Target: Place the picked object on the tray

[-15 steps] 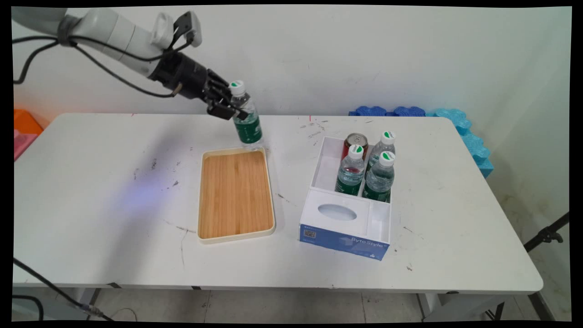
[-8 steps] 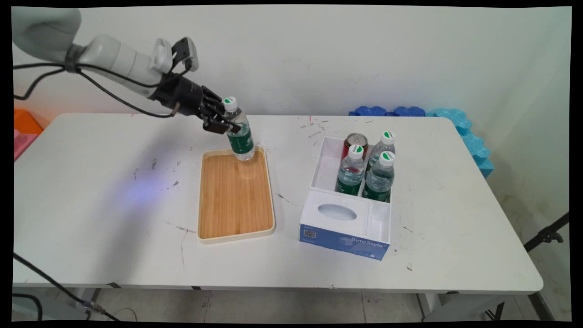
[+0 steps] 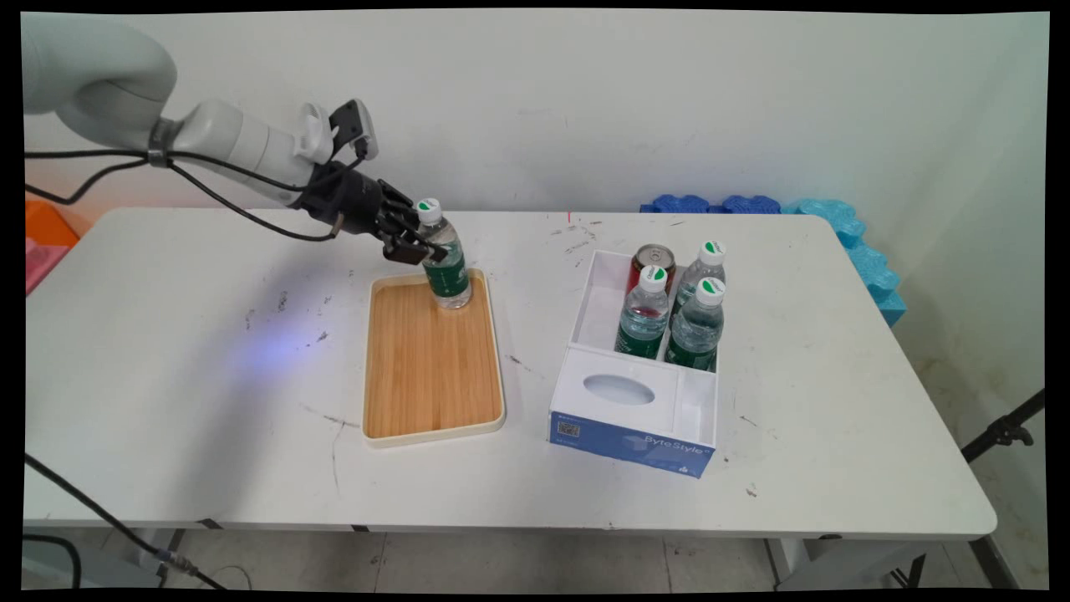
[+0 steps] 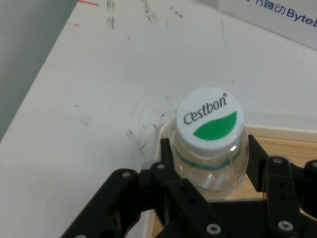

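A clear water bottle (image 3: 445, 263) with a green label and white cap stands slightly tilted at the far end of the wooden tray (image 3: 430, 401). My gripper (image 3: 415, 242) is shut on the bottle's upper body, just under the neck, reaching in from the left. Whether the bottle's base rests on the tray or hovers just above it I cannot tell. In the hand view the bottle's cap (image 4: 210, 120) lettered Cestbon sits between the black fingers (image 4: 167, 152), with the tray's rim (image 4: 282, 132) beneath.
A white and blue box (image 3: 629, 435) stands right of the tray, holding three water bottles (image 3: 695, 322) and a red can (image 3: 653, 259) in its far compartments. Blue foam mats (image 3: 836, 221) lie at the table's far right edge. An orange bin (image 3: 46, 226) is at far left.
The gripper has carried the bottle down and toward the near side, from above the table behind the tray to the tray's far end.
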{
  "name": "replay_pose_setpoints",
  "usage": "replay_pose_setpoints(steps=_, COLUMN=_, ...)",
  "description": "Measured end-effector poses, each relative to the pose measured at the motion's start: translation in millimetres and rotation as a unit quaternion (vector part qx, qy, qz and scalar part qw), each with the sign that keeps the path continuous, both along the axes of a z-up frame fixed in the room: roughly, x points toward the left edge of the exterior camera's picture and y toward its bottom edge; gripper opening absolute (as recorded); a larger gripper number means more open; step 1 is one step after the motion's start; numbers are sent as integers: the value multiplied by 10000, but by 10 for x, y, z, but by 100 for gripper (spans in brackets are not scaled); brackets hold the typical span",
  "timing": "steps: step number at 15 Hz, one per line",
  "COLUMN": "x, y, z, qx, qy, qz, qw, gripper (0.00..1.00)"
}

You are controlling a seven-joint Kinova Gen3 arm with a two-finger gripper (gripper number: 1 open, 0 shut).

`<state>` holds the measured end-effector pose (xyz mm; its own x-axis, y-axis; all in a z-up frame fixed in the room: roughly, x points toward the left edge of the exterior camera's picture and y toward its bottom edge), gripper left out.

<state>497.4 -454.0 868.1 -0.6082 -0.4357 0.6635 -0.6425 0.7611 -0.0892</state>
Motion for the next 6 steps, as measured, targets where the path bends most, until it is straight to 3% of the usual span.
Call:
replay_pose_setpoints(steps=2, x=-9, y=-4, z=-52, qx=-5, qy=-7, qz=36, qw=10000, gripper=0)
replay_pose_setpoints(steps=3, x=-12, y=-4, z=-71, qx=-6, qy=-10, qz=49, qw=10000, gripper=100)
replay_pose_setpoints(steps=6, x=-19, y=2, z=-113, qx=-16, qy=-20, qz=71, qw=10000, gripper=100)
